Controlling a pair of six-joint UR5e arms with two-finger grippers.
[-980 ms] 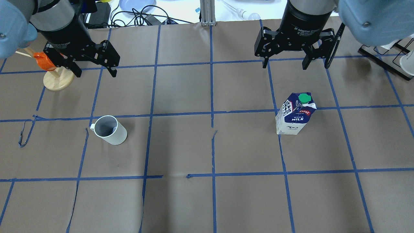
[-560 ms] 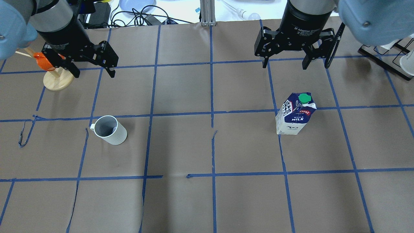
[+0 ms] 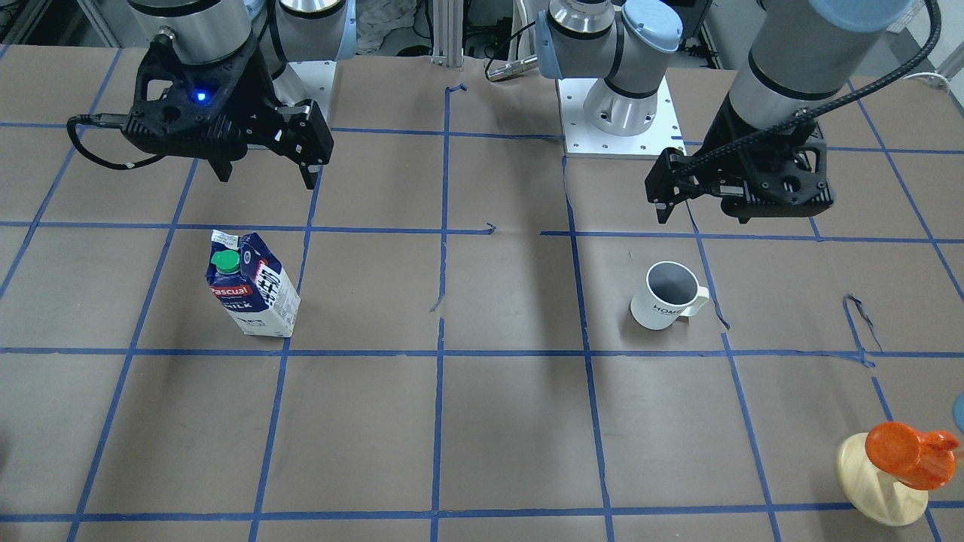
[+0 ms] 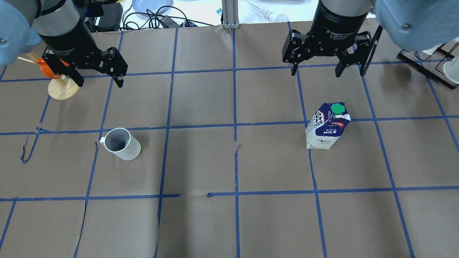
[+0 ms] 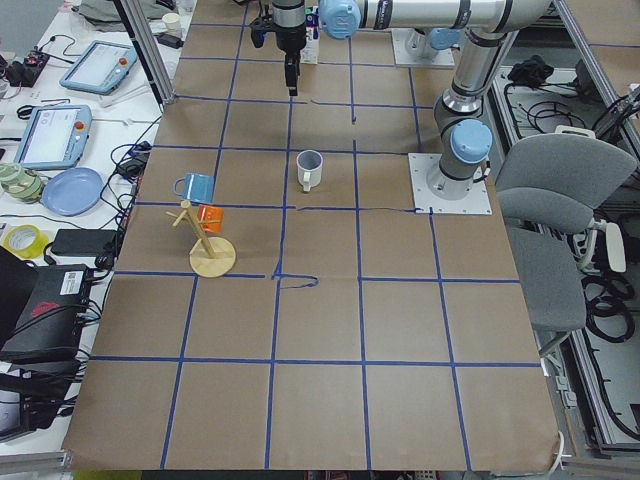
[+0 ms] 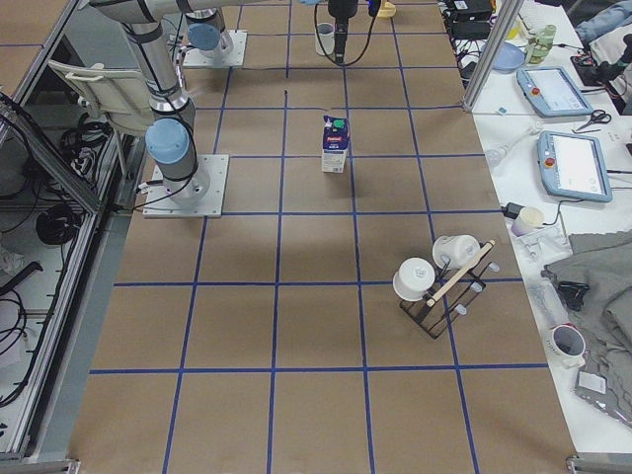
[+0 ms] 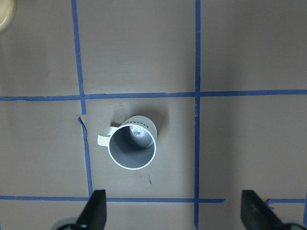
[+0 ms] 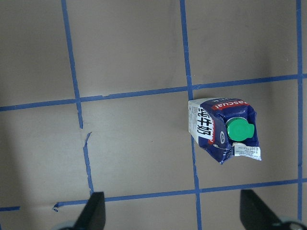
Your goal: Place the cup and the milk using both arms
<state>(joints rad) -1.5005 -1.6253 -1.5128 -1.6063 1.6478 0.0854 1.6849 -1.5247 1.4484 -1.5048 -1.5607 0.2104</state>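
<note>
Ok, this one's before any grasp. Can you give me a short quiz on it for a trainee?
1. Short answer: what word is printed on the side of the white ceramic mug?
2. True or false: the left tool is shut on the mug.
3. Pick one. The dark-blue and white gable-top milk carton is: A) upright on the brown paper-covered table; B) lying on its side; C) lifted off the table.

Key: 1) HOME. 2) False: the left tool is open and apart from the mug. 3) A.
</note>
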